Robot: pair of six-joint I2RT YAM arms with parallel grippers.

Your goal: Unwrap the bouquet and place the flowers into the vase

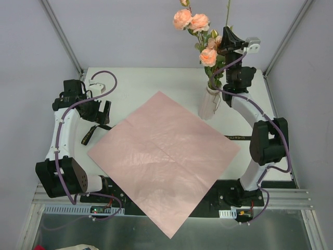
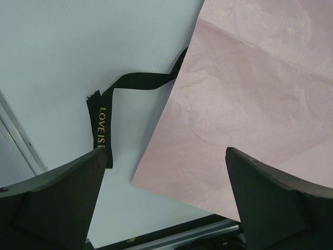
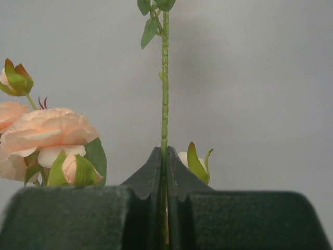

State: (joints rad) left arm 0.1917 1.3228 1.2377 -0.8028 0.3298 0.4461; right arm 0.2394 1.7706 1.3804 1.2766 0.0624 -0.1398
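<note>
The right gripper point(image 3: 165, 153), pinched shut on 1 thin green stem point(image 3: 165, 78) directly above the vase point(image 1: 209, 104), should lower it straight down through the narrow neck before letting go. The left gripper point(image 2: 165, 156) hangs wide open, well left of the vase. The flowers point(image 1: 191, 22), peach-pink roses with green leaves, stand upright in the vase.

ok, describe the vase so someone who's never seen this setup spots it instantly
Start at the big square pink paper sheet spread flat on the table. Just beyond its far right edge, beside the right arm, stands the vase. It is a slim, pale cylinder, the only upright thing there and the one holding peach-pink roses.
</note>
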